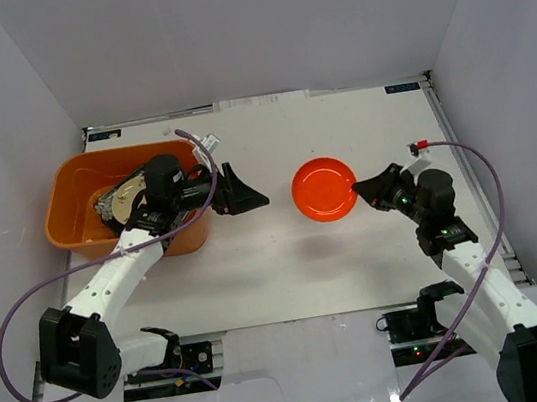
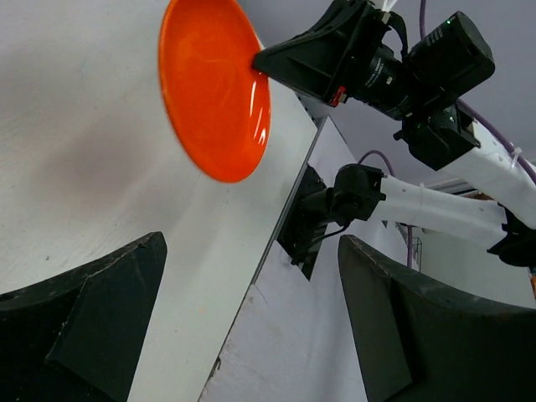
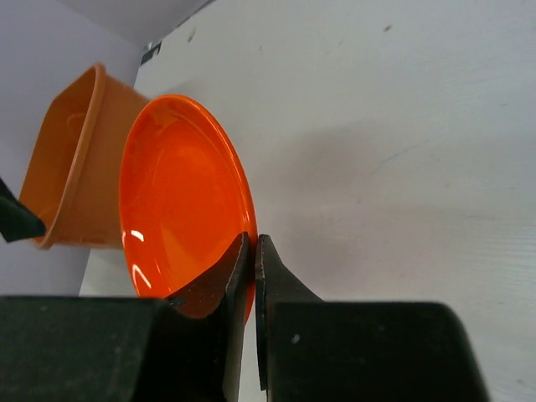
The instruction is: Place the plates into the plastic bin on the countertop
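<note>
The orange plate (image 1: 324,190) is held in the air above the countertop, a little right of its middle, well apart from the orange bin (image 1: 66,196), which stands near the far left corner. The right pincer (image 1: 363,187) reaches in from the right edge and is clamped on the plate's right rim. In the right wrist view its two dark fingers (image 3: 239,276) are pressed together with the thin rim of the plate (image 3: 180,201) pinched between them, one finger lying over the glossy inside.

The left pincer (image 1: 247,189) hangs just beside the bin's right wall, pointing toward the plate, with its fingers spread wide and nothing between them. Through its own camera the plate (image 2: 213,84) and the tip of the right pincer (image 2: 260,59) show beyond the gap.

Inside the bin lie several plates (image 1: 117,201), stacked at a slant, partly hidden by the left arm; a cream rim and a dark one show.
</note>
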Controlling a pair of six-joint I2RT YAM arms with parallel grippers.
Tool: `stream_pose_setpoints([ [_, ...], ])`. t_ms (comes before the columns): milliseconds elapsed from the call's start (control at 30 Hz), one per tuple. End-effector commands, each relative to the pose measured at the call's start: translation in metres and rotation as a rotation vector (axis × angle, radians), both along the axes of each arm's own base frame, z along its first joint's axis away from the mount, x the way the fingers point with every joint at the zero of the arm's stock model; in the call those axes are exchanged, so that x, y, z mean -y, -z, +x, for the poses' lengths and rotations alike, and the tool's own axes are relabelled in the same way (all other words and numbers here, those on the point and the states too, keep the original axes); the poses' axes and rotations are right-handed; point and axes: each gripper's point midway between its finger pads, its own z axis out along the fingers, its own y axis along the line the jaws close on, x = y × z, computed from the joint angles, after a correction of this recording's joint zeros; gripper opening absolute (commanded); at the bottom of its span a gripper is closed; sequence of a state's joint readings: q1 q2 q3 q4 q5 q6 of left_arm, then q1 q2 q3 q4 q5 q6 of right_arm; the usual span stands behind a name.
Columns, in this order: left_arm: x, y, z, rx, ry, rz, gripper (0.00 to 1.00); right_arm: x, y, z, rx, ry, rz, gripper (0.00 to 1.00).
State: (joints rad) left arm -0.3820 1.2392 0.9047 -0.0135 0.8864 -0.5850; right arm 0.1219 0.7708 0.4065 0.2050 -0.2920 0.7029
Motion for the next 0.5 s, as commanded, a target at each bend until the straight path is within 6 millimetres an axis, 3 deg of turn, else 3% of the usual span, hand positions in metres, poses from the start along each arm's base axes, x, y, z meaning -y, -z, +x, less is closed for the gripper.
stream_pose_setpoints([
  [0,0.010,-0.009,0.001,0.043,0.018,-0.011,0.93,-0.045,-0.039,-0.001,0.116,-0.146,0.048,0.08],
  [67,0.016,-0.003,0.003,0.030,0.013,0.006,0.91,-0.065,-0.042,-0.006,0.126,-0.218,0.051,0.08],
  [200,0.020,0.019,0.014,-0.012,-0.044,0.078,0.78,-0.088,-0.046,-0.012,0.145,-0.308,0.084,0.08],
  [267,0.017,0.034,0.023,-0.048,-0.119,0.155,0.69,-0.093,-0.050,-0.013,0.165,-0.332,0.094,0.08],
  [300,0.009,0.043,0.037,-0.040,-0.205,0.208,0.68,-0.096,-0.050,-0.014,0.166,-0.338,0.092,0.08],
  [433,0.006,0.055,0.045,-0.049,-0.252,0.267,0.68,-0.098,-0.049,-0.017,0.175,-0.355,0.079,0.08],
  [467,0.009,0.058,0.044,-0.052,-0.245,0.273,0.61,-0.097,-0.049,-0.018,0.175,-0.356,0.077,0.08],
])
